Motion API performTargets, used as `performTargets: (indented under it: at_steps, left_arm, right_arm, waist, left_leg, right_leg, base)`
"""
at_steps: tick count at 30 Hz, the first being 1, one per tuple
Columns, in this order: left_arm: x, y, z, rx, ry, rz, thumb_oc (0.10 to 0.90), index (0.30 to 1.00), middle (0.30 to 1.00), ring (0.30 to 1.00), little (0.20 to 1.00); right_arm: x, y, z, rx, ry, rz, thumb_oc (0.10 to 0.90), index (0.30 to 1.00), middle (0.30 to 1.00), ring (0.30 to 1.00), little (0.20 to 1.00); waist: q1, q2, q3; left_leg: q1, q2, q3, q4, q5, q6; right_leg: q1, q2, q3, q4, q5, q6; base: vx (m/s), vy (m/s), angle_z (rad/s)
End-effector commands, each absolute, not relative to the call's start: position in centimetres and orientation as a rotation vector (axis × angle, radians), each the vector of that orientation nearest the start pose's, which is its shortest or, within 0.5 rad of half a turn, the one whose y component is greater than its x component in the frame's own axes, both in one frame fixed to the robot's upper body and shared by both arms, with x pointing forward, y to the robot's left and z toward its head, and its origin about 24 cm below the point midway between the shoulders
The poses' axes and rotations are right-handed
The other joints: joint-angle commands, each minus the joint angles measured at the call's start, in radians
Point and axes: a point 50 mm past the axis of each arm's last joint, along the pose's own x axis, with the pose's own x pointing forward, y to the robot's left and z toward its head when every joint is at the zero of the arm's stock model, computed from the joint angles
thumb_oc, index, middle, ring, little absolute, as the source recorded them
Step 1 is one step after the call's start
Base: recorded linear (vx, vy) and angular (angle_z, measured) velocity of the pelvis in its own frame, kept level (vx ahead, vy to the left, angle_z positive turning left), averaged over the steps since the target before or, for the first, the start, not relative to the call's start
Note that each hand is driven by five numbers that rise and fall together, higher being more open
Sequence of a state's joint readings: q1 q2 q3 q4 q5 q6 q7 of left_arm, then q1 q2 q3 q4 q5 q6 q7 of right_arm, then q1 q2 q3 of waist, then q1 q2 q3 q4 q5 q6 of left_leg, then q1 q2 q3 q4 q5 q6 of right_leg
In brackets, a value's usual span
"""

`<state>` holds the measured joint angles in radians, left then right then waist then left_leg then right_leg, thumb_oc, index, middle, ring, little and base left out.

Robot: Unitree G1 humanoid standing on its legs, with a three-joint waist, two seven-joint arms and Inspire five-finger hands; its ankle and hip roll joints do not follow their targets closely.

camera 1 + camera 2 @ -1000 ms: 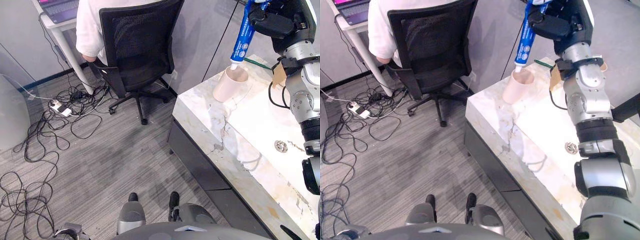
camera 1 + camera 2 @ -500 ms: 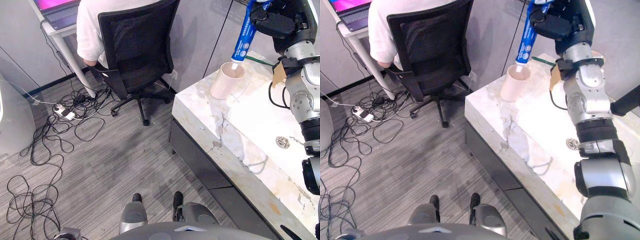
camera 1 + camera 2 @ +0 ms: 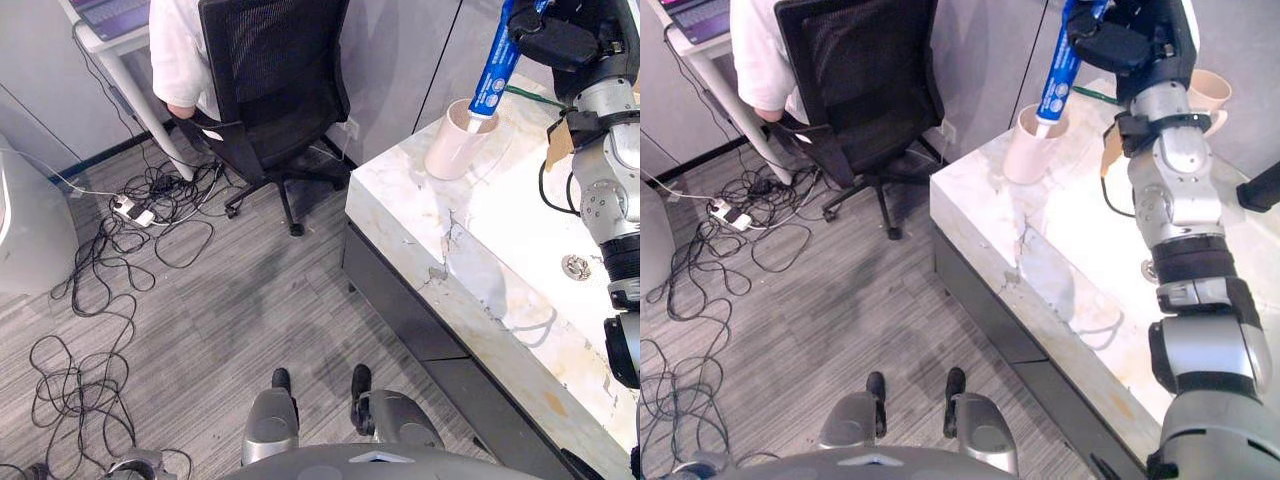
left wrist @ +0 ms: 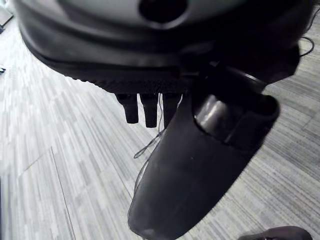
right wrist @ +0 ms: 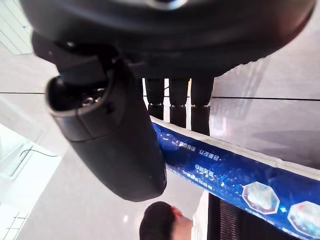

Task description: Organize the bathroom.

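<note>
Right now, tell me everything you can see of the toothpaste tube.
The toothpaste tube is blue with white print and a white cap at its lower end. It hangs nearly upright, slightly tilted, pinched near its top by the right hand. Its capped end sits at the mouth of the pale pink cup near the marble counter's corner; whether it touches the cup is unclear.

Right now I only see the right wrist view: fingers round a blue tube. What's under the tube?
Observer: A pink cup, upright near the corner of the marble counter. The tube has its cap end at the cup's mouth.
Operator: Is the tube upright?
Observer: Nearly. It leans slightly, cap down, with the right hand gripping its upper part.
Operator: Anything else on the counter?
Observer: A second cup, behind the right arm.
</note>
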<state>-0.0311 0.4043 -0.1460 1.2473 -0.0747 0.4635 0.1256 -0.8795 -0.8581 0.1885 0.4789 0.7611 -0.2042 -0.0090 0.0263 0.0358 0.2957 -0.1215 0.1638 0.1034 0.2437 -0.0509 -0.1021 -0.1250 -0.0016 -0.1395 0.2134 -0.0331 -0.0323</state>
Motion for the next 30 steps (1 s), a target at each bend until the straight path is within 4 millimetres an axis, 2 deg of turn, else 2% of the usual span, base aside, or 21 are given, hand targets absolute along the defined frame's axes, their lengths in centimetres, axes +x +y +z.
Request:
performTargets:
  at_steps: [1,19,30]
  left_arm:
    - [2.6,34.5,-12.2,0.601,1.778,0.455,0.8,0.9,0.9,0.9,0.9]
    - [3.3,34.5,-12.3,0.59,1.754,0.441,0.8,0.9,0.9,0.9,0.9]
    - [3.3,33.8,-12.7,0.579,1.743,0.423,0.8,0.9,0.9,0.9,0.9]
  right_arm:
    - [32.3,-26.6,36.7,-0.033,-0.973,-0.01,0.4,0.3,0.3,0.3,0.3]
    - [32.4,-26.3,36.4,-0.016,-0.986,0.001,0.4,0.3,0.3,0.3,0.3]
    - [32.9,-25.9,34.8,0.015,-0.949,0.012,0.4,0.3,0.3,0.3,0.3]
  waist:
    - [0.026,-0.027,-0.066]
    - [0.019,-0.015,-0.043]
    - [0.007,-0.009,-0.035]
  left_leg:
    - [-0.002,0.12,-0.075,0.065,0.061,-0.057]
    - [-0.027,0.121,-0.074,0.067,0.076,-0.059]
    - [-0.029,0.113,-0.064,0.064,0.068,-0.055]
  right_leg:
    - [0.024,-0.043,0.078,-0.072,0.021,0.129]
    - [-0.013,-0.053,0.071,-0.05,0.019,0.13]
    - [-0.022,-0.061,0.075,-0.053,0.022,0.13]
  base:
    - [0.0,0.0,0.0]
    - [-0.02,0.008,0.0]
    - [-0.03,0.024,0.0]
